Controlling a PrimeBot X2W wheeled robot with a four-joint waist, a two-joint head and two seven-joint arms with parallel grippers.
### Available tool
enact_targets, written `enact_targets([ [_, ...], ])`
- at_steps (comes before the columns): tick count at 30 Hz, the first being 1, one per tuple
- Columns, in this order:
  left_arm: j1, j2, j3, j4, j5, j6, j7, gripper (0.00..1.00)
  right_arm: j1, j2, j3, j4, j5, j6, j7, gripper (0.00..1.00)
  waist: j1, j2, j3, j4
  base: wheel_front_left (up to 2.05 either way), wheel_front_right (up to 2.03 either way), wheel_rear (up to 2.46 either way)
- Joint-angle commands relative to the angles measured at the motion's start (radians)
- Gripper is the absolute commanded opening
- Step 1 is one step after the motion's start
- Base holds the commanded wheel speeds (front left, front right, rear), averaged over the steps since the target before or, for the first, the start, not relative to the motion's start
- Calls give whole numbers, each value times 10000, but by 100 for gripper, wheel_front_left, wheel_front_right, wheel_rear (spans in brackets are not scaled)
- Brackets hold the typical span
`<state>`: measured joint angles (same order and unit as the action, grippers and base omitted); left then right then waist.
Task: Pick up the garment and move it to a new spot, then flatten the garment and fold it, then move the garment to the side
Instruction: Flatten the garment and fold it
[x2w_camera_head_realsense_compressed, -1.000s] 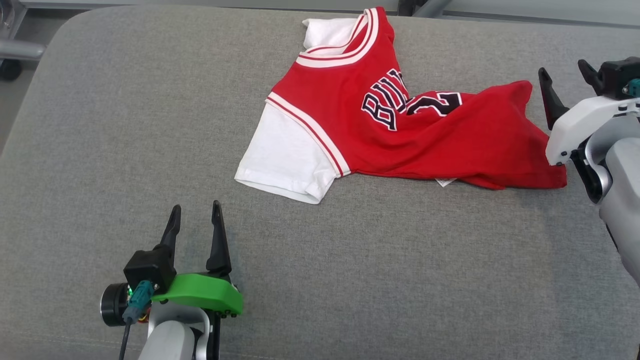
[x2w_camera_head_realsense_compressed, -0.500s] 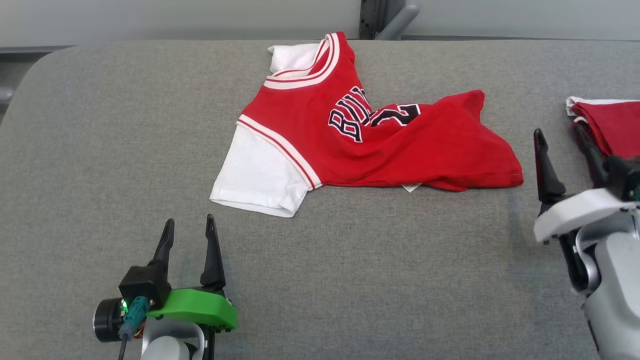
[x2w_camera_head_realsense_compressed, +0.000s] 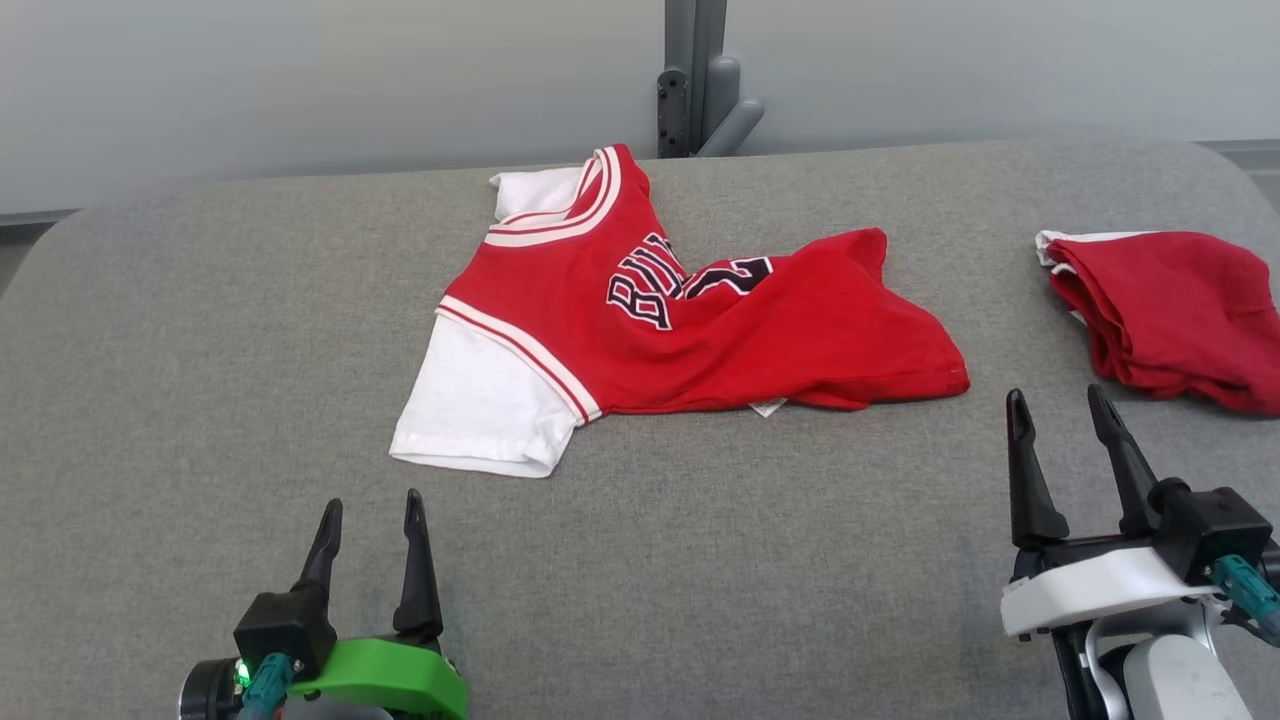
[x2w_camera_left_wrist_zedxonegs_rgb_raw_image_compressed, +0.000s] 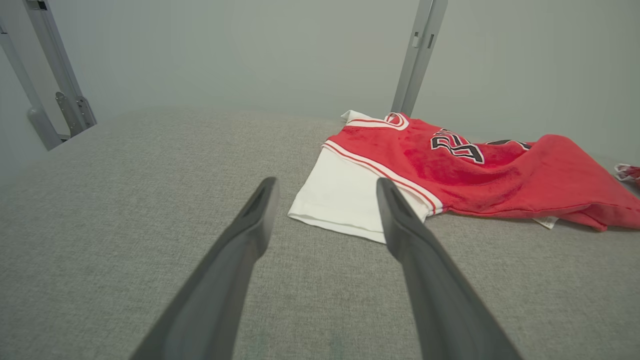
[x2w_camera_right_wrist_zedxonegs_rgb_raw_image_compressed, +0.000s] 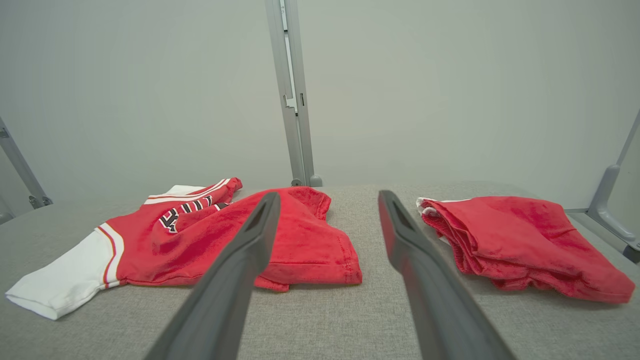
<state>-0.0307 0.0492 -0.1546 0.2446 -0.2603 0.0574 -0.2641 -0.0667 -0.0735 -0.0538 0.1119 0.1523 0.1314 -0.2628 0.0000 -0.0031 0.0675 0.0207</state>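
Head view: folded garment near jersey

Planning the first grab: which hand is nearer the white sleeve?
Left. The left hand sits just in front of the sleeve, apart from it; the right hand is past the red hem, near the folded pile.

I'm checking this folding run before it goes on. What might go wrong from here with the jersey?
1. The jersey lies rumpled, its red body bunched in folds; a pinch there may catch several layers and hinder flattening.
2. The folded red garment lies close ahead of the open right end effector; a reach toward the jersey's hem might snag or drag it instead.
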Motion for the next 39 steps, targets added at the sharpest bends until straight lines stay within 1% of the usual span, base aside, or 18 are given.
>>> enact_targets([
  [1,219,26,44,-43,49,-36,3,100,226,45,38,-82,-118,-16,-29,100,0,31,-251,-192,0,0,0],
  [6,424,26,57,-95,17,-55,3,100,421,157,154,-238,-247,-16,-29,100,0,31,-354,-236,0,0,0],
  [12,313,26,-33,-92,7,-36,3,100,396,207,222,-71,-383,-16,-30,100,0,31,-336,-153,0,0,0],
  [22,188,26,-47,-51,85,-31,3,100,242,227,316,62,-222,-16,-30,100,0,31,-277,-54,0,0,0],
  [28,40,26,62,-35,127,-119,3,100,157,228,295,25,-107,-16,-30,100,0,31,-96,-71,0,0,0],
  [32,-434,102,32,603,56,-218,73,100,82,228,288,22,-126,-17,-30,100,0,31,126,-106,0,0,0],
  [34,-838,133,54,1026,-30,-258,308,100,-5,228,321,2,-125,-16,-30,100,0,31,268,-153,0,0,0],
  [37,-1528,195,89,1758,-183,-277,1018,100,-78,228,357,16,-108,-16,-30,100,0,31,487,-234,0,0,0],
  [39,-2044,284,158,2216,-261,-209,1481,100,-177,227,388,20,-99,-16,-30,100,0,31,646,-304,0,0,0],
])
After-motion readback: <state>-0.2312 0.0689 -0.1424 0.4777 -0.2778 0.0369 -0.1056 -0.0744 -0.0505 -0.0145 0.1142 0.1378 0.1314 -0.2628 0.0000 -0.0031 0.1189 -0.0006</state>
